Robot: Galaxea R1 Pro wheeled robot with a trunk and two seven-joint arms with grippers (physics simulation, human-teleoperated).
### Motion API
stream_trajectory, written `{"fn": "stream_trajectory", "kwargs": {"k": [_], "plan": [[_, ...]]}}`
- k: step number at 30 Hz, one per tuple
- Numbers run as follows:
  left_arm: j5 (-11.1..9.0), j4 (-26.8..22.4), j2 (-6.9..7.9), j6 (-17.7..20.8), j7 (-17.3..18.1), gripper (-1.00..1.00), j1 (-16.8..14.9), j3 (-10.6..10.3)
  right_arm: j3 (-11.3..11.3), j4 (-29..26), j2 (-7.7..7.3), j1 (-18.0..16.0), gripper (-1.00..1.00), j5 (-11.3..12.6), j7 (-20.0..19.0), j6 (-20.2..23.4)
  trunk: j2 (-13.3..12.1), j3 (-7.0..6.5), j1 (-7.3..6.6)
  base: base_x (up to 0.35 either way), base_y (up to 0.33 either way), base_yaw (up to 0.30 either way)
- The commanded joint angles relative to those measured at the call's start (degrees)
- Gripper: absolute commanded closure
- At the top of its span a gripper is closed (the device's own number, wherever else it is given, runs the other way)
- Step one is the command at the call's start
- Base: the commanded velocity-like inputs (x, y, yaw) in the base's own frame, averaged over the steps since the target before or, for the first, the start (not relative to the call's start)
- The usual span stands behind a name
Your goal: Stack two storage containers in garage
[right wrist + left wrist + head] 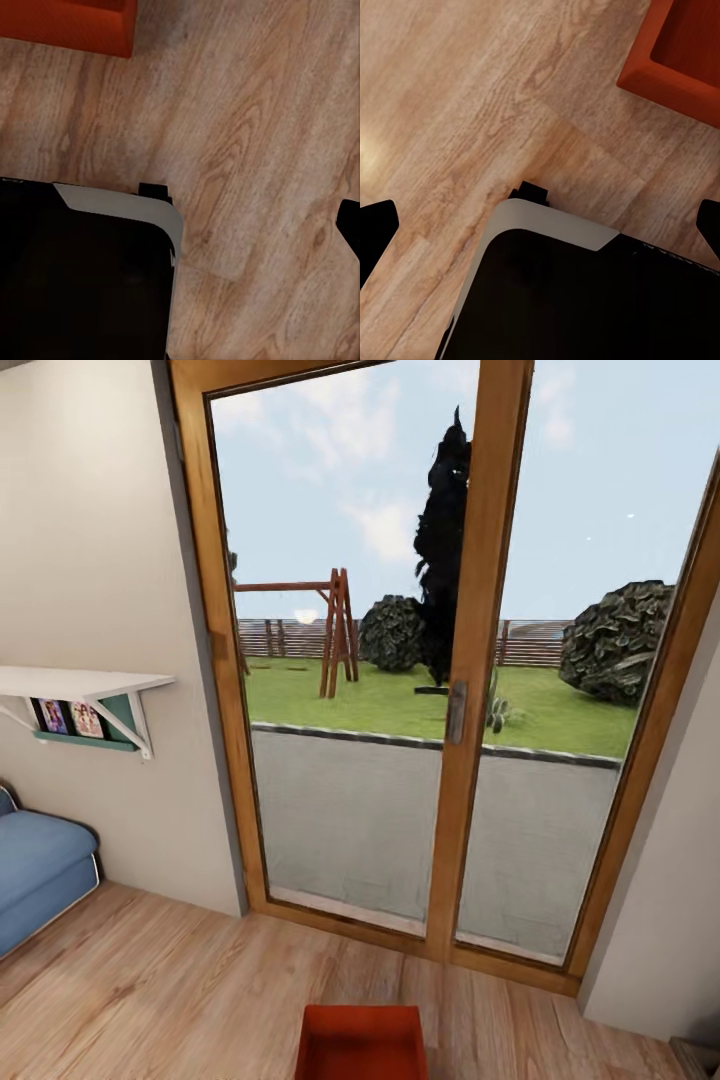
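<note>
Wood-plank floor (150,980) by the glass doors (440,660) is where one container (362,1043) sits ungripped, both grippers seemingly spread wide, so carrying and stacking are judged undone.

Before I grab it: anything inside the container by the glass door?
The container looks empty as far as its orange-red inner walls and bottom show. Its near end is cut off by the picture edge, so that part is unseen.

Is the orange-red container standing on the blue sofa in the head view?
No, the storage container stands on the wood-plank floor before the glass door, apart from the blue sofa.
</note>
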State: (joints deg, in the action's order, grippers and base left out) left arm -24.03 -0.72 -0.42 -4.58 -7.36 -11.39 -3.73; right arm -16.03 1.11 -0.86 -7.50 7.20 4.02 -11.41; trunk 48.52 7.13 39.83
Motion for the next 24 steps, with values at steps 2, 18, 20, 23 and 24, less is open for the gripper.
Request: {"fn": "stream_trajectory", "kwargs": {"k": [2,18,20,23,24], "plan": [[-0.4,0.0,-0.02,-0.2,-0.2,-1.00,0.0,-0.4,-0.5,0.1,-0.05,-0.1,-1.00,0.6,0.0,-0.3,0.1,0.09,0.01,0.000,0.000,0.001],[-0.4,0.0,0.00,-0.2,-0.2,-1.00,0.0,-0.4,-0.5,0.1,0.23,-0.1,-1.00,0.7,0.1,0.2,0.1,0.26,0.01,0.000,0.000,0.000],[-0.4,0.0,0.04,-0.2,-0.2,-1.00,0.0,-0.4,-0.5,0.1,0.24,-0.1,-1.00,0.8,0.2,0.4,0.1,0.41,0.01,0.000,0.000,0.000],[-0.4,0.0,0.06,-0.2,-0.2,-1.00,0.0,-0.4,-0.4,0.1,0.16,-0.1,-1.00,0.8,0.2,0.5,0.1,0.67,0.01,0.000,0.000,0.000],[-0.4,0.0,0.06,-0.2,-0.2,-1.00,0.0,-0.4,-0.4,0.1,0.14,-0.1,-1.00,0.9,0.2,0.5,0.1,0.76,0.01,0.000,0.000,0.000]]}}
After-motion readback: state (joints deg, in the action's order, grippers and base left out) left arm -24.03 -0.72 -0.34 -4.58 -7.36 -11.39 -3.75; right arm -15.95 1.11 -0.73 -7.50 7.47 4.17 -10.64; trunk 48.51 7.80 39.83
